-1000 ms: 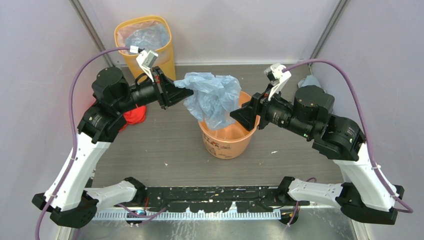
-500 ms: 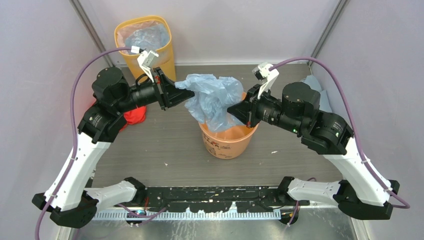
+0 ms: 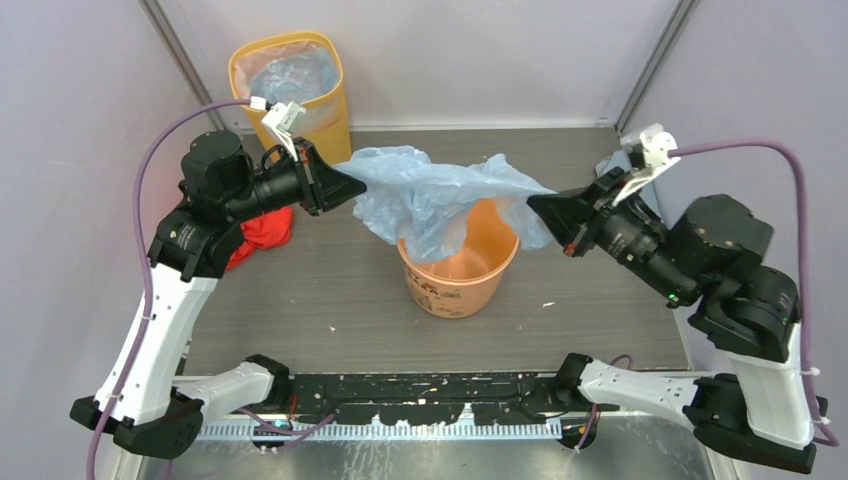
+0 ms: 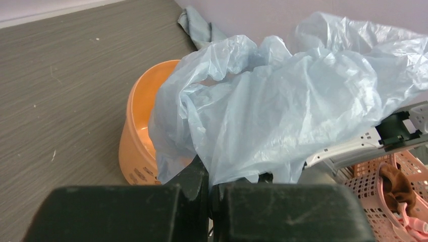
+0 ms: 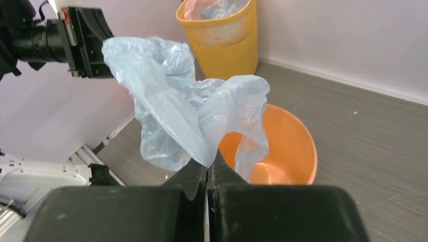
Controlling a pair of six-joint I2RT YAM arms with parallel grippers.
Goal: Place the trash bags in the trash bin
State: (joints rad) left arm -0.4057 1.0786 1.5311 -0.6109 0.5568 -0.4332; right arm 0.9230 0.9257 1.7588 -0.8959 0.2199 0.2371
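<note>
1. The grey table (image 3: 330, 290) carries the trash bin (image 3: 458, 282), a round orange bucket standing upright near the table's middle.
2. The trash bag (image 3: 430, 195), thin pale-blue plastic, hangs stretched above the trash bin. It spans from left of the bin's rim to right of it, and its crumpled middle sags down into the bin's mouth.
3. A taller yellow bin (image 3: 332, 125) stands well behind the trash bin and to its left, against the back wall, with pale plastic inside it.
4. The left gripper (image 3: 350, 181) is up and to the left of the trash bin, its fingers pressed together and pinching one edge of the trash bag.
5. The right gripper (image 3: 536, 206) is up and to the right of the trash bin, its fingers likewise clamped on the bag's opposite edge.
6. A red crumpled thing (image 3: 262, 228) lies on the table well left of the trash bin, partly under the left arm.
</note>
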